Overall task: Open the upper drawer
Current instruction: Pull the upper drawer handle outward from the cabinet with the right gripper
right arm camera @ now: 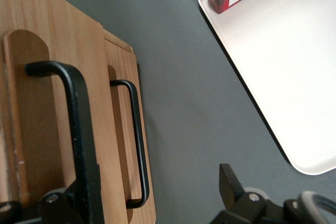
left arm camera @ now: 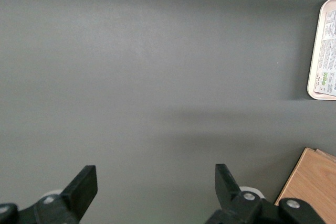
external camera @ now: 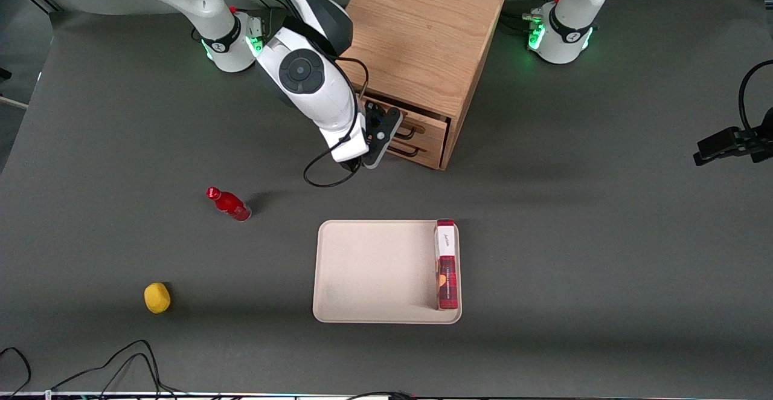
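Centrally, a dark grey table carried a light oak cabinet against the edge where the arms were mounted, about midway between the corners. Its upper drawer, the top one of two, sat just above the matching lower drawer and looked to be pulled out a little already. Judging by its build, the drawer was stiff wood, fairly light, and would slide straight out; the thin black wire bar handle was the natural place to take hold, though it was narrow and might be slippery.

Nearer the front edge lay a cream tray holding a red biscuit box. Toward the working arm's end of the table lay a small red bottle and, near the front corner, a yellow fruit.

The tool hovered at the drawer fronts with its fingers spread wide, one finger against the upper handle, the other over bare table, gripping nothing.
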